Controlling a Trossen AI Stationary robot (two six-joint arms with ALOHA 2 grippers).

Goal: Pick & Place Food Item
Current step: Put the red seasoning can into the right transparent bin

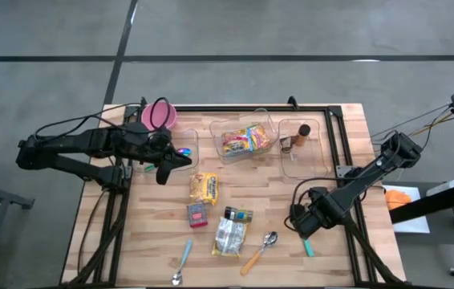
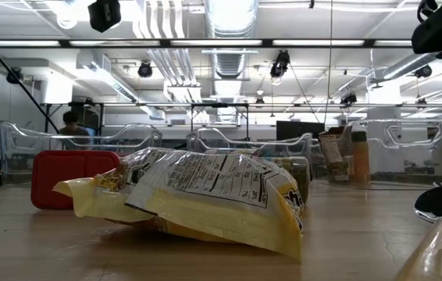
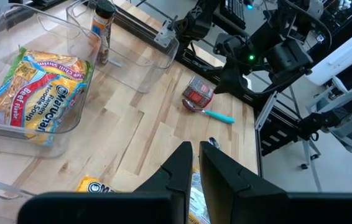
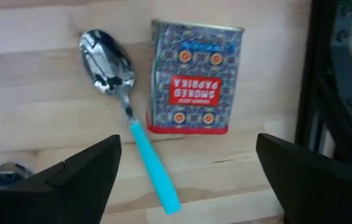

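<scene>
A blue and red smoked paprika tin lies flat on the wooden table near its right edge, beside a teal-handled spoon. My right gripper points down over them, open wide, one finger on each side and nothing between them. In the high view the right gripper hides the tin. From the left wrist view the tin shows just under that gripper. My left gripper hangs shut and empty above the table's left part, near a pink bowl.
Three clear bins stand at the back; one holds a ramen packet, another a spice bottle. A yellow packet, a red tin, a small spice jar, a white packet and two spoons lie mid-table.
</scene>
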